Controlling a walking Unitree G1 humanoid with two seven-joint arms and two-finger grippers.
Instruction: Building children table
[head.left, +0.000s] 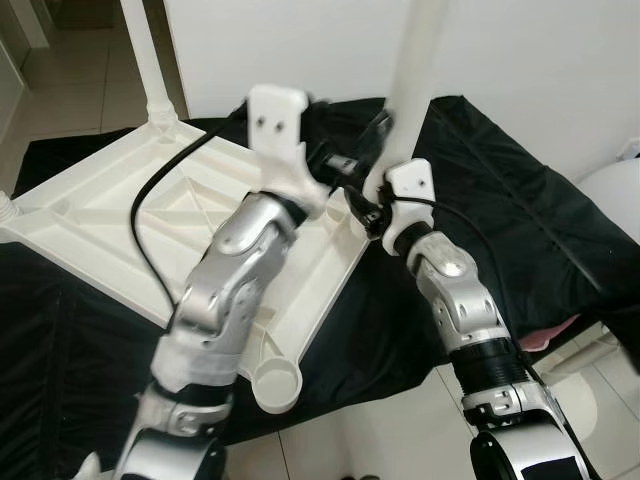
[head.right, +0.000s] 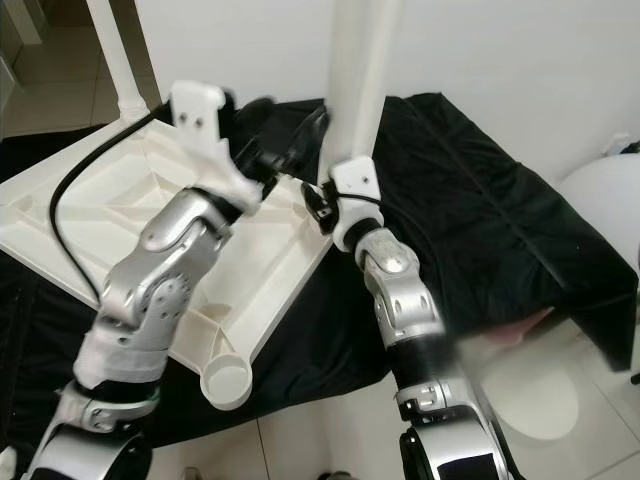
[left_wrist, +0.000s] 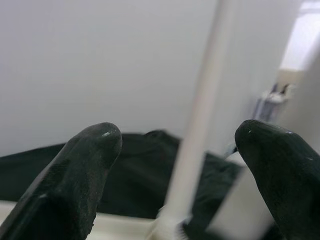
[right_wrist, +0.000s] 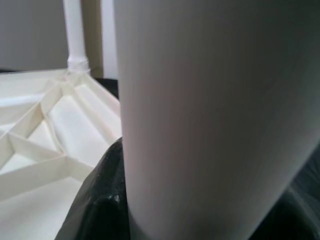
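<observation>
White plastic children's table (head.left: 120, 215) lies upside down on a black cloth (head.left: 500, 200), ribbed underside up. One leg (head.left: 412, 70) stands upright at the far right corner, long axis vertical, running out of the top of the head views. A second leg (head.left: 145, 55) stands upright at the far left corner. The near corner shows an open round socket (head.left: 276, 384).

My right gripper (head.left: 372, 205) sits at the base of the far right leg; the right wrist view has the white tube (right_wrist: 210, 120) pressed against a black finger (right_wrist: 102, 200), so I am pinching the leg. My left gripper (left_wrist: 177, 150) is spread wide, fingers (left_wrist: 80, 175) apart, a leg (left_wrist: 197, 130) standing beyond the gap, not touched. The left wrist view also shows a grey wall (left_wrist: 100, 60).
</observation>
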